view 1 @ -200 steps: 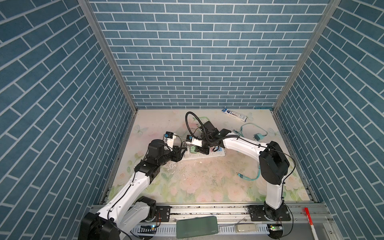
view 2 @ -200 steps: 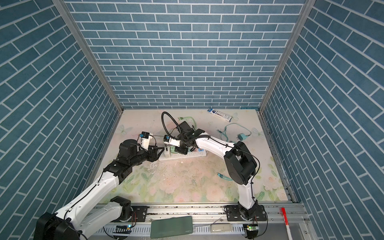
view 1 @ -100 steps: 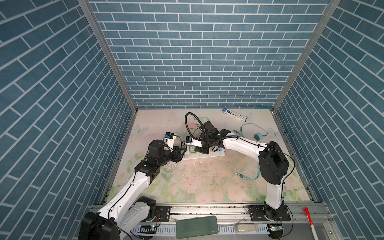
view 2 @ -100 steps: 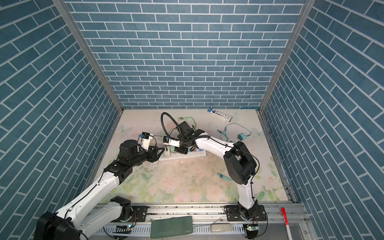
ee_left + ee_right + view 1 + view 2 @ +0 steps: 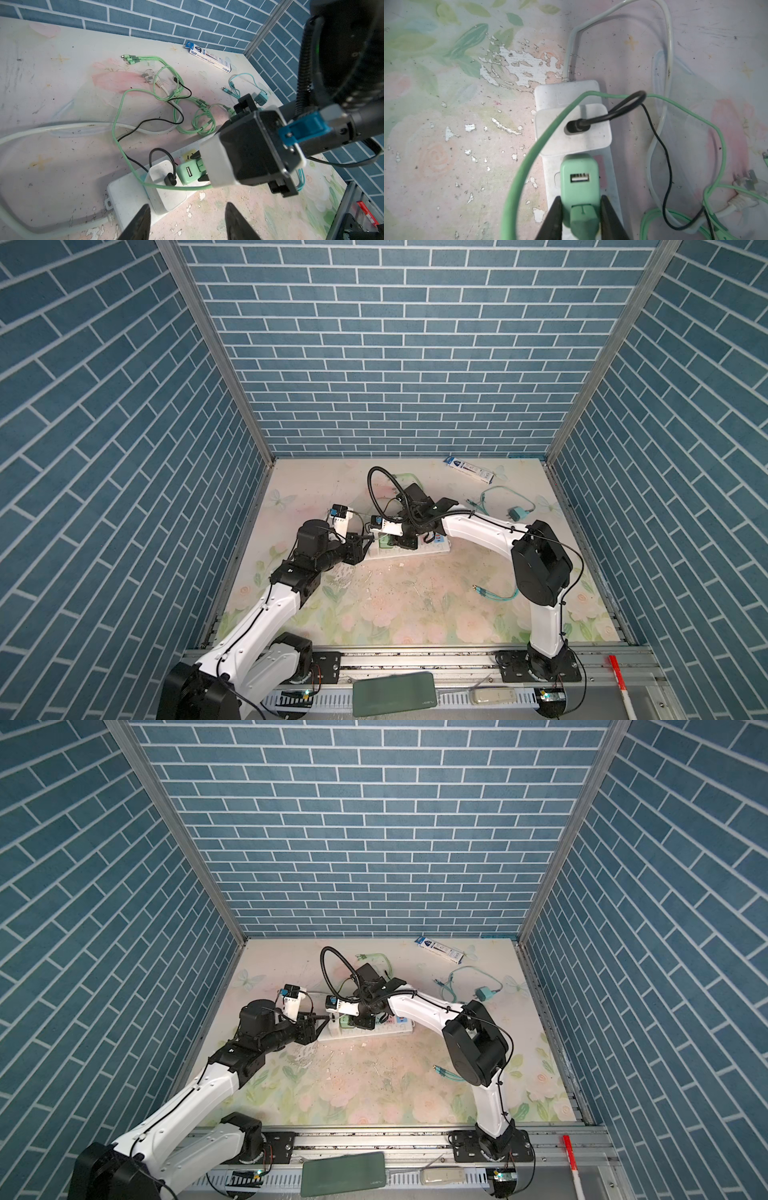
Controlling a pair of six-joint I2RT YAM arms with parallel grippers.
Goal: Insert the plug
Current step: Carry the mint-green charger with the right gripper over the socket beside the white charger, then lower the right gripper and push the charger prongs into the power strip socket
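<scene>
On a floral table [image 5: 415,605] with chipped paint, the left hand [image 5: 187,207] sits released, fingers spread around nothing, just short of the near-left end of a white power strip [image 5: 126,191]. Just beyond, the right hand [image 5: 580,204] is clenched on the mint-green USB charger plug [image 5: 579,176]. The plug stands on the strip, directly right of a white adapter [image 5: 596,137] carrying a black cable [image 5: 576,127]. Whether its prongs are seated cannot be told. Farther back lie tangled green cables [image 5: 199,122], a teal charger [image 5: 517,513] and a blue-and-white carton [image 5: 468,468] near the far blue brick-pattern wall [image 5: 395,364].
</scene>
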